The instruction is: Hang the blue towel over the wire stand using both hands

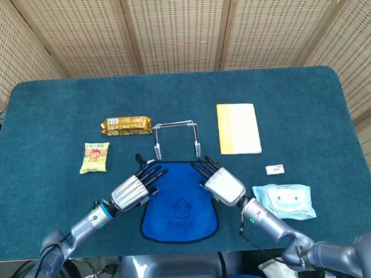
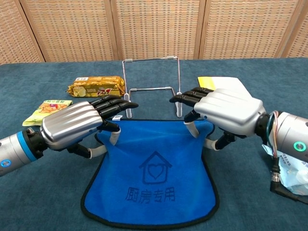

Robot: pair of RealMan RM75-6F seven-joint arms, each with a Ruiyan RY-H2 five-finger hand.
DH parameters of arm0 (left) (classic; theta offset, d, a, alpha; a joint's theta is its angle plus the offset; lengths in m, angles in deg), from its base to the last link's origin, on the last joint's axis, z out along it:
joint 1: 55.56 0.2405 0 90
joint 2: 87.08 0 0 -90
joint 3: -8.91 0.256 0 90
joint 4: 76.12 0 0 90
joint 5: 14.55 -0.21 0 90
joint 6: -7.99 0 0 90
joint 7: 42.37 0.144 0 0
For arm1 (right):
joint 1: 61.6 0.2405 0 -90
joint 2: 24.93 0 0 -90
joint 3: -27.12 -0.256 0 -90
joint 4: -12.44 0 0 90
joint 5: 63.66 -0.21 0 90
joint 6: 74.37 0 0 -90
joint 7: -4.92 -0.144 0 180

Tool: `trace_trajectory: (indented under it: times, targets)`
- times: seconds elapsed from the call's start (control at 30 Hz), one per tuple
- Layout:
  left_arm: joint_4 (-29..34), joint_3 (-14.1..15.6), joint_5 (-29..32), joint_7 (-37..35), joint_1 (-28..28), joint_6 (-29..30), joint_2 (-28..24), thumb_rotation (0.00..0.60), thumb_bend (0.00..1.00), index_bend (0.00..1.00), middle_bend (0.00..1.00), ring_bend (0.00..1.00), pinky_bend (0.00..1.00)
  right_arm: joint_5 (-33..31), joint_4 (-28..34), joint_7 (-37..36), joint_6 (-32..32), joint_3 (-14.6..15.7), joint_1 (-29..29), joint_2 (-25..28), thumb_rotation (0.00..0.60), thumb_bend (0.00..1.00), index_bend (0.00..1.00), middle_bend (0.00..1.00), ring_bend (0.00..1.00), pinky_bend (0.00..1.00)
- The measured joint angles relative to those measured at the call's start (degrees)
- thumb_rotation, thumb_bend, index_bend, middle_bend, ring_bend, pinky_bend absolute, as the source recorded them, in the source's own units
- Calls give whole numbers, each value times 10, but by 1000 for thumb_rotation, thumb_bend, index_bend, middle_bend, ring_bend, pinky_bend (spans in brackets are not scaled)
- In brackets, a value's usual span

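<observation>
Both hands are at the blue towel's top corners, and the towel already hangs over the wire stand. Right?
Not quite. The left hand and right hand are at the blue towel's top corners, but the chest view shows it in front of the wire stand, not yet over it.

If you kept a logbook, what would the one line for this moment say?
stage: lifting towel | left hand: pinches blue towel top corner | right hand: pinches other top corner | wire stand: bare, just beyond towel
</observation>
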Motion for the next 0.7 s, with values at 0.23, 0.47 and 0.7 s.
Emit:
trace_trajectory:
  times: [0.23, 0.47, 0.7]
  targets:
    - [8, -17, 14, -10, -4, 37, -7, 600, 440, 698, 0, 0, 0, 7, 35, -3, 21, -14, 1, 25, 600, 517, 684, 58, 0, 54]
    - [38, -48, 37, -11, -19, 87, -32, 600, 440, 698, 0, 0, 0, 0, 106, 2, 32, -47, 8, 68, 600, 517, 684, 58, 0, 54]
    - [97, -81, 58, -1, -35, 112, -66, 600, 439, 698, 0, 0, 0, -29, 156, 11, 29, -79, 14, 104, 600, 517, 684, 58, 0, 54]
